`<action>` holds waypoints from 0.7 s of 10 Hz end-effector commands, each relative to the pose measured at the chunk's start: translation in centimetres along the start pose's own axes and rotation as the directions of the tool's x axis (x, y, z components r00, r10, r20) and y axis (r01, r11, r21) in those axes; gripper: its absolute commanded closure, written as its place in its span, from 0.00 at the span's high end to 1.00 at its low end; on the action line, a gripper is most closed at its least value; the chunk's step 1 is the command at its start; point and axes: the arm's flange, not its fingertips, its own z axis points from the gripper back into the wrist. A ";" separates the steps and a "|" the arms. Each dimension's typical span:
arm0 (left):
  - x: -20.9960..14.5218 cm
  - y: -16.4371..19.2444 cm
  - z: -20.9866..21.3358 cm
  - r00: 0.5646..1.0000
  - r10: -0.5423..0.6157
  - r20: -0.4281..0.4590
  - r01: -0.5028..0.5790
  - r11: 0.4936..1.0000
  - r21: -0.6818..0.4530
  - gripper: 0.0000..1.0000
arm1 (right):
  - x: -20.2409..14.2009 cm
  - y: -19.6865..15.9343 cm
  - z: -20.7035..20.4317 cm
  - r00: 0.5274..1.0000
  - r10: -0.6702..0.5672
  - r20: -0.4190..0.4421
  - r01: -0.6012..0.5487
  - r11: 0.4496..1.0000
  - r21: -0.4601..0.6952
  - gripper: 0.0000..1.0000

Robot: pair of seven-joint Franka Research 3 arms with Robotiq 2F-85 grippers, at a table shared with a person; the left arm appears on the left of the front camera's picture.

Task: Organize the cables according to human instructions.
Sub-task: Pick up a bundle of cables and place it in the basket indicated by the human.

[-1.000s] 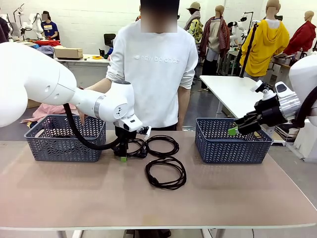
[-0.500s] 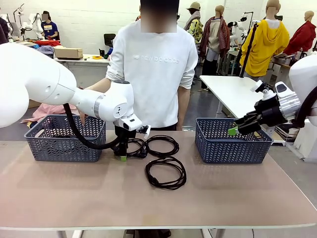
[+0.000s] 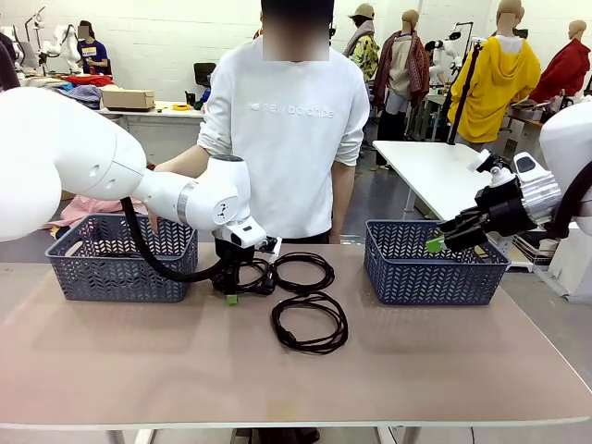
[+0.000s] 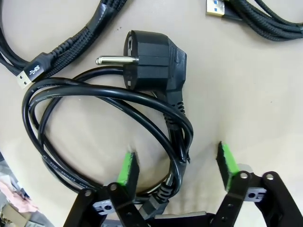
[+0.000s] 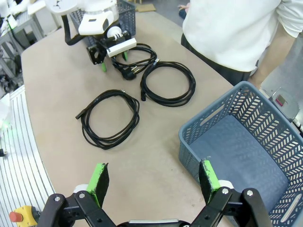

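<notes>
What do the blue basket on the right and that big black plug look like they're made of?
The basket looks like moulded plastic, matte grey-blue: its walls are a cut-out lattice. The plug seems hard matte black plastic with a shiny metal pin; its cord looks smooth, probably rubbery.

The left arm [image 3: 83, 157] is fat, round and shiny white, with a thick black hose [image 3: 148, 259] under it. The left gripper [image 4: 176, 163] is black, with bright green pads [image 4: 127, 168] and small silver screws [image 4: 241, 176]. The right gripper [image 5: 154, 182] looks the same.
</notes>
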 end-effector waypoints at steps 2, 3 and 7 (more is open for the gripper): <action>-0.1 0.3 0.5 1.000 0.009 0.012 -0.009 1.000 -0.001 0.75 | 0.1 -0.4 -0.3 0.999 0.018 0.035 -0.018 1.000 0.004 1.00; -0.1 0.3 0.6 1.000 0.007 0.014 -0.007 1.000 -0.003 0.42 | 0.1 -0.4 -0.3 0.999 0.018 0.035 -0.018 1.000 0.004 1.00; -0.2 0.3 1.1 1.000 -0.008 0.017 0.008 1.000 -0.009 0.04 | 0.1 -0.4 -0.3 0.999 0.018 0.035 -0.018 1.000 0.004 1.00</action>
